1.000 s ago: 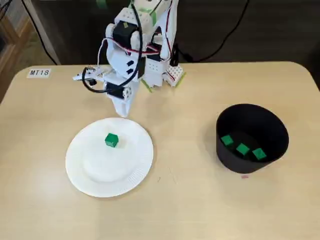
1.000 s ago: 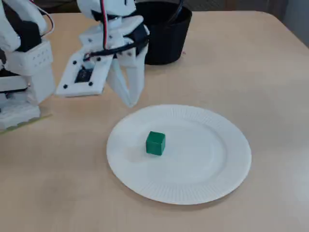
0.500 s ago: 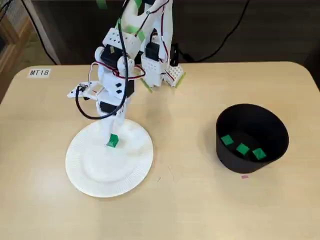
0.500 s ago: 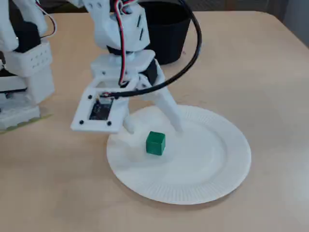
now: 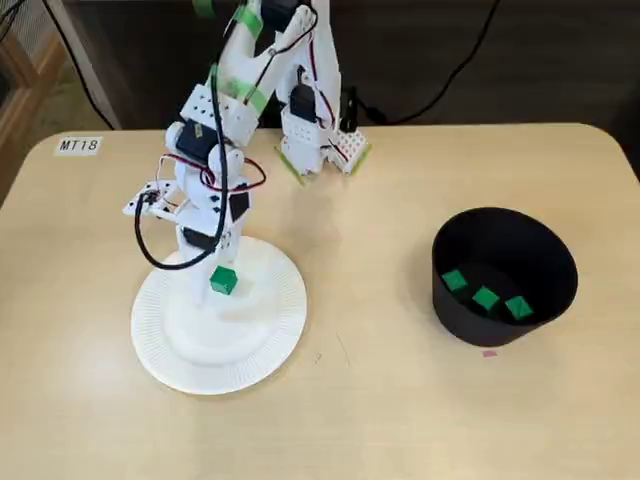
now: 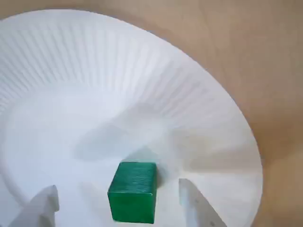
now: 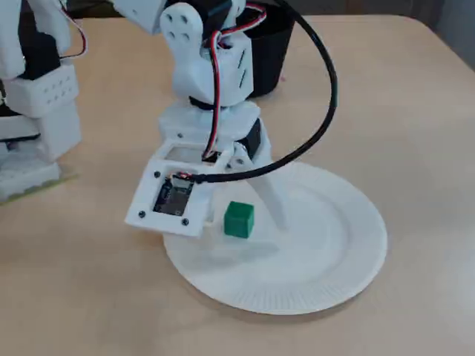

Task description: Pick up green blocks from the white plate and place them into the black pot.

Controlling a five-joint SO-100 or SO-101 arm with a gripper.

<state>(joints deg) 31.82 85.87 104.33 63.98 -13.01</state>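
One green block point(image 5: 223, 281) lies on the white paper plate point(image 5: 240, 352), in its half nearer the arm base. My gripper point(image 5: 212, 279) is down on the plate, open, with a finger on each side of the block. In the wrist view the block point(image 6: 133, 191) sits between the two white fingertips point(image 6: 193, 201), apart from both, on the plate point(image 6: 94, 90). In a fixed view from the side, the block point(image 7: 239, 219) shows beside one finger point(image 7: 271, 199); the camera board hides the other. The black pot point(image 5: 462, 318) stands at the right with three green blocks point(image 5: 485, 297) inside.
The arm's base point(image 5: 318, 140) stands at the table's far edge with black cables behind it. A label marked MT18 point(image 5: 78, 145) is stuck at the far left. A small pink mark point(image 5: 489, 352) lies in front of the pot. The pot point(image 7: 263, 63) stands to the right of the arm.
The arm has swung forward and down from behind the plate, and its open fingers now straddle the green block. The block has not moved.
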